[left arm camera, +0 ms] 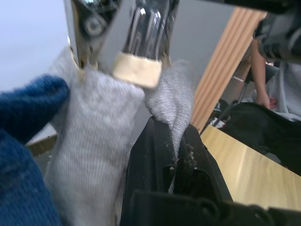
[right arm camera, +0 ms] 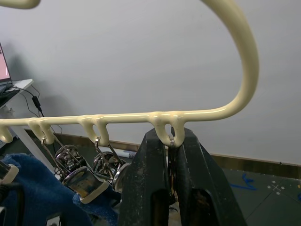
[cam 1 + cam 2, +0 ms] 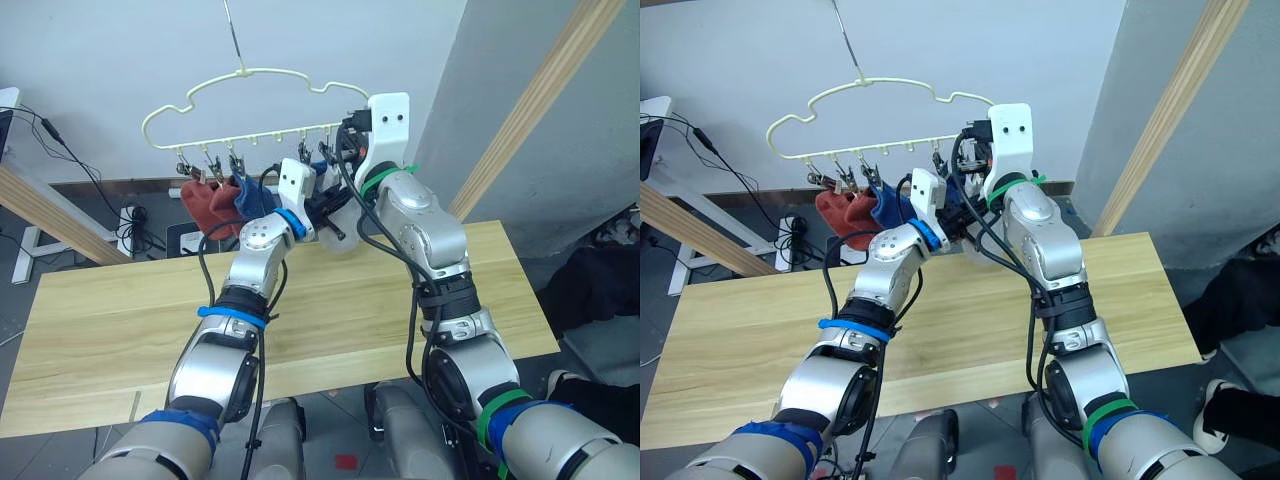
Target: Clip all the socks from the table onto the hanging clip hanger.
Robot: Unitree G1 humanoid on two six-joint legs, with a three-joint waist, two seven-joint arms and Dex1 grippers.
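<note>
Jaws of the left gripper (image 1: 175, 162) clenched on a fold of light grey sock (image 1: 94, 141), held up just under a metal clip (image 1: 141, 52) of the clip hanger (image 3: 260, 105). Right gripper (image 2: 170, 155) pinched shut on the end clip at the hanger's bottom bar. Rust red sock (image 3: 203, 203) and blue sock (image 3: 250, 198) hanging clipped, side by side; possibly more behind the arms. Bare wooden counter (image 3: 120, 310) below.

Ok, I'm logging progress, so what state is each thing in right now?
Clip hanger: hanging by its hook.
Rust red socks: clipped on.
Blue socks: clipped on.
Grey sock: hanging under a clip.
Left claw: shut on grey sock.
Right claw: shut on a clip.
Table: bare.
</note>
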